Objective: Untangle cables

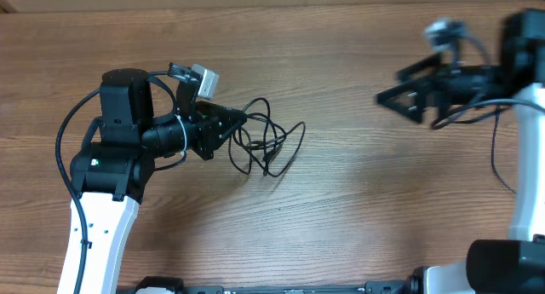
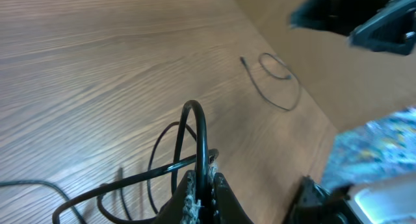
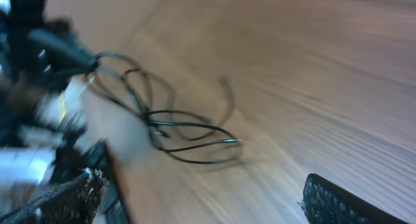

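Our left claw point(image 1: 242, 118) pinches the cables point(image 1: 271, 142), which trail toward the right edge. Our spread right claw point(image 1: 392, 88) hangs well apart.

Left gripper point(image 2: 203, 186) has its fingertips pinched tight on a loop of the cables point(image 2: 201, 130), rest trailing left over the wooden table point(image 2: 97, 62) (a thin cord point(image 2: 288, 87) with a plug end lies farther off, up right).
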`<action>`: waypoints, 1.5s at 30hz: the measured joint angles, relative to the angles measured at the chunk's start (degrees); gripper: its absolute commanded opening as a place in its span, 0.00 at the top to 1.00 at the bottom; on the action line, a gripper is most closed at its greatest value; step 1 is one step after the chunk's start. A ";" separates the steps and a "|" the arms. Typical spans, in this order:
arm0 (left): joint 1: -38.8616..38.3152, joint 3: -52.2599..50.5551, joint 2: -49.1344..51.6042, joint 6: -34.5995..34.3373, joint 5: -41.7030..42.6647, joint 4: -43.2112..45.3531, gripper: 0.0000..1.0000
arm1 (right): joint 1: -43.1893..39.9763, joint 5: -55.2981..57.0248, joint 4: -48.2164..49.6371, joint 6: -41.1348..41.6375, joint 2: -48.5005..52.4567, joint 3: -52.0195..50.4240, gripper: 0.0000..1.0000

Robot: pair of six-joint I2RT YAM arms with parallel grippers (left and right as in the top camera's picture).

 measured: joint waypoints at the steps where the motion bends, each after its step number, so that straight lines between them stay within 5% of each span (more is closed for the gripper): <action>1: -0.02 0.00 0.00 0.26 0.61 0.04 0.96 | 2.25 0.31 0.02 -0.02 -0.02 0.00 0.04; 8: -4.55 0.00 0.00 1.03 4.17 5.49 0.96 | 24.26 6.97 1.03 0.33 -0.02 0.00 0.16; 16: -4.79 0.00 0.00 -6.12 3.67 11.04 0.96 | 30.67 15.54 2.69 6.40 -0.02 0.00 0.23; 18: -4.79 0.00 0.00 -8.83 3.72 13.14 0.96 | 31.21 17.18 3.48 8.20 -0.02 0.00 0.42; 20: -4.79 0.00 0.00 -10.60 3.74 13.60 0.96 | 31.50 18.05 3.87 9.07 -0.02 0.00 0.46; 24: -4.79 0.00 0.00 -13.03 3.76 13.70 0.96 | 31.47 18.01 3.85 10.19 -0.02 0.00 0.88; 26: -4.79 0.00 0.00 -14.05 3.72 13.73 0.96 | 31.50 17.53 3.80 10.56 -0.02 0.00 0.95; 32: -4.79 0.00 0.00 -17.42 1.44 13.88 0.96 | 33.05 15.89 3.32 10.64 -0.02 0.00 0.96; 35: -4.79 0.00 0.00 -20.31 0.87 14.08 0.96 | 36.41 15.58 4.22 10.58 -0.02 0.00 0.75; 37: -4.79 0.00 0.00 -22.03 0.83 14.40 0.96 | 39.47 15.65 5.95 10.34 -0.02 0.00 0.51; 38: -4.79 0.00 0.00 -22.60 0.87 14.45 0.96 | 40.54 15.76 6.36 10.10 -0.02 0.00 0.50; 39: -4.79 0.00 0.00 -23.08 0.92 14.45 0.96 | 41.46 16.00 7.13 10.29 -0.02 0.00 0.52; 42: -4.79 0.00 0.00 -23.96 1.68 14.60 0.95 | 41.88 16.70 8.37 10.12 -0.02 0.00 0.96; 45: -4.79 0.00 0.00 -24.35 1.99 14.62 0.96 | 41.88 17.35 8.37 10.69 -0.02 0.00 0.96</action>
